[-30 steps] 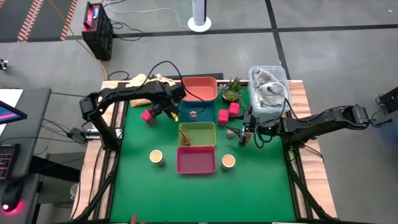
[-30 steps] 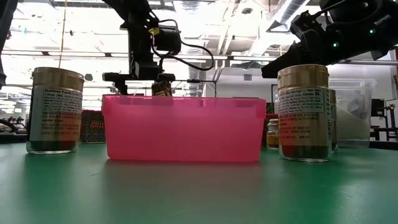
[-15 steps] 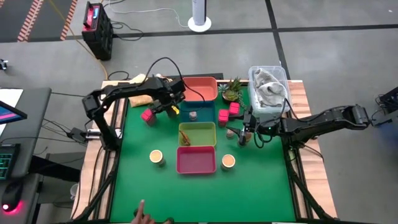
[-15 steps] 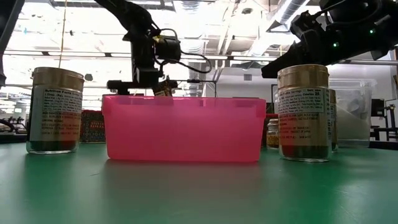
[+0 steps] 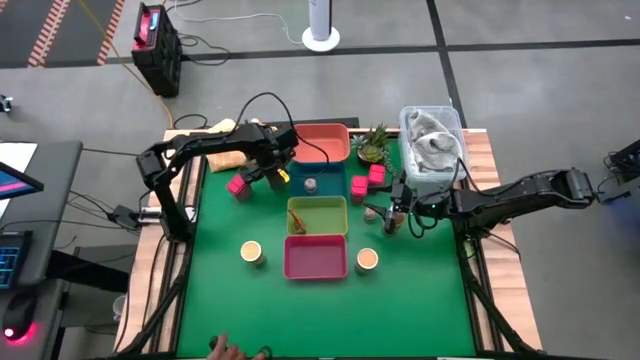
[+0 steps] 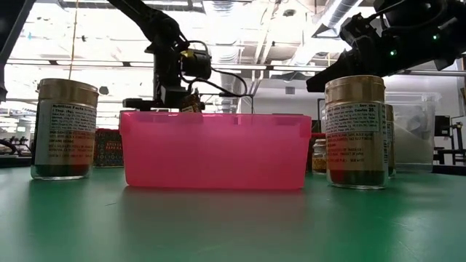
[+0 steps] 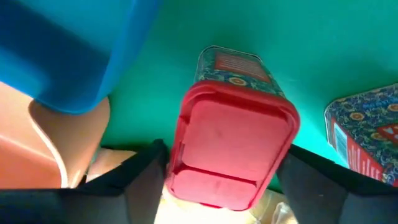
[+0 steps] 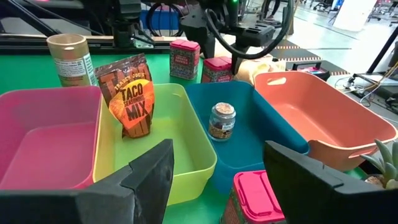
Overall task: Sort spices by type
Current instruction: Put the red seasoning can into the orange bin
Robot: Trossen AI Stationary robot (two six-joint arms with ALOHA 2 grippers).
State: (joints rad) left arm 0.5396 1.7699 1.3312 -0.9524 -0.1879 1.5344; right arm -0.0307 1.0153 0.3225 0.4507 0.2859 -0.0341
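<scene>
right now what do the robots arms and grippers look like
Both arms are dark, jointed and slim. The left arm trails a looping black cable; the right arm shows small green lights in the low view. The left gripper and right gripper each have two broad, flat black fingers.

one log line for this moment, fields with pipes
left gripper: jaws either side of magenta tin, beside blue tray | right gripper: waiting by right-side tins | shaker: in blue tray
</scene>
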